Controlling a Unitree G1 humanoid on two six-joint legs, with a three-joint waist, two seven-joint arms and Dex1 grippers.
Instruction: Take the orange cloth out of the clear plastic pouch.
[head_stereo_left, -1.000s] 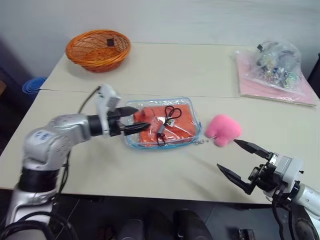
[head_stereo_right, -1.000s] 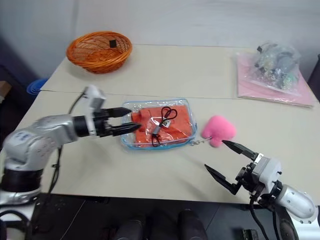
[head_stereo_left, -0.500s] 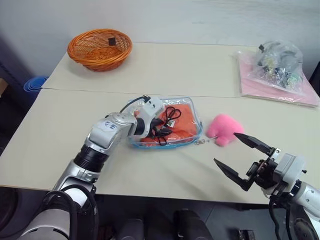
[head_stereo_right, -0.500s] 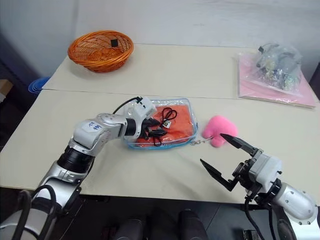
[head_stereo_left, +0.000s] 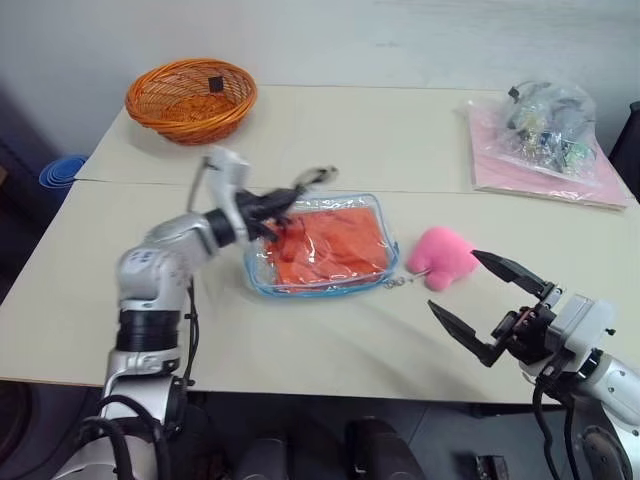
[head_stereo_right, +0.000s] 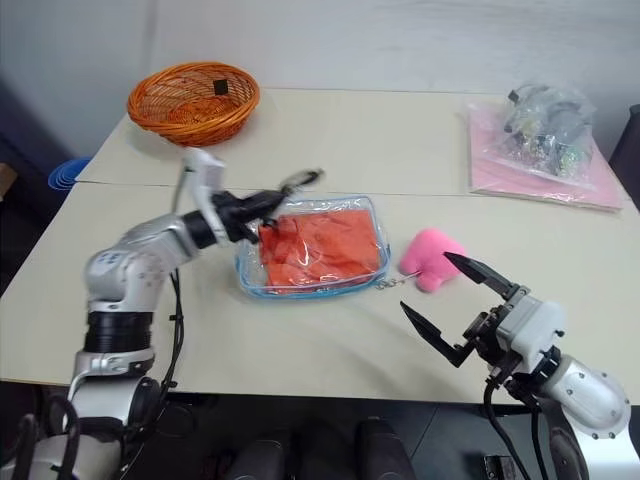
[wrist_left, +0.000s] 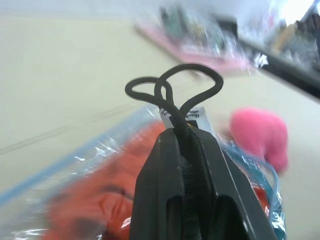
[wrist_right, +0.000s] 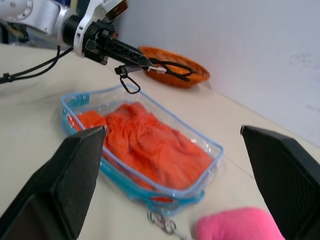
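Observation:
The clear plastic pouch (head_stereo_left: 262, 280) with light-blue trim lies flat at the table's middle. The orange cloth (head_stereo_left: 330, 240) is inside it, wrinkled and filling most of it. My left gripper (head_stereo_left: 288, 201) hovers over the pouch's left end, shut on a black looped cord (wrist_left: 175, 84) with a small tag, which hangs in the air clear of the pouch. My right gripper (head_stereo_left: 453, 281) stands open near the table's front right, just in front of the pink plush (head_stereo_left: 445, 255), with nothing between its fingers.
An orange wicker basket (head_stereo_left: 190, 98) stands at the back left. A clear bag of small items (head_stereo_left: 545, 125) lies on a pink sheet at the back right. The pink plush rests just right of the pouch, by its zipper pull (head_stereo_left: 398, 283).
My left gripper reached onto the pouch, closed on the black cord lying there, and drew back up and to the left with it. The right gripper stayed open and rose slightly.

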